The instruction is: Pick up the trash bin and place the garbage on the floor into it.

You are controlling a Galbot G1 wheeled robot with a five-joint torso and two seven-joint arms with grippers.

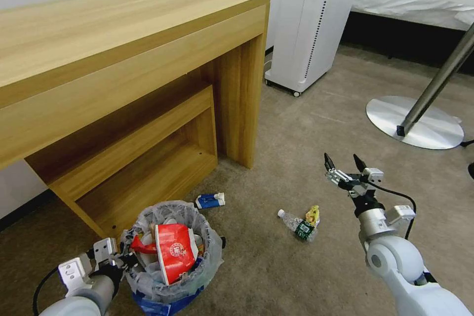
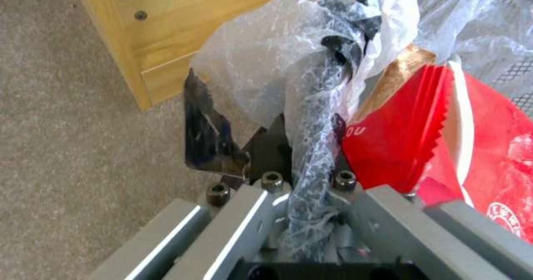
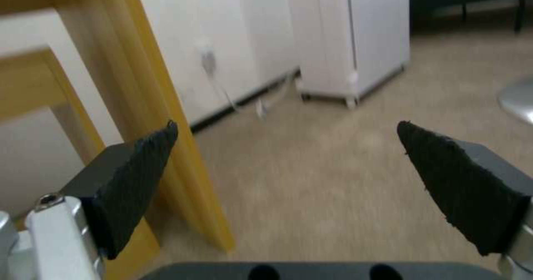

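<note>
Bin held, bottle waiting.
Left gripper (image 1: 120, 258) is clamping its jaws on the trash bin (image 1: 170, 256) rim; right gripper (image 1: 345, 164), jaws apart, should be dropping toward the clear bottle (image 1: 296, 223) at its 8 o'clock, squarely across its body.

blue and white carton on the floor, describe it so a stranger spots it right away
Start at the wooden desk; on the beige carpet by its low shelf lies the blue and white carton, just beyond the trash bin. Unlike the clear bottle nearby, it is boxy and opaque.
</note>
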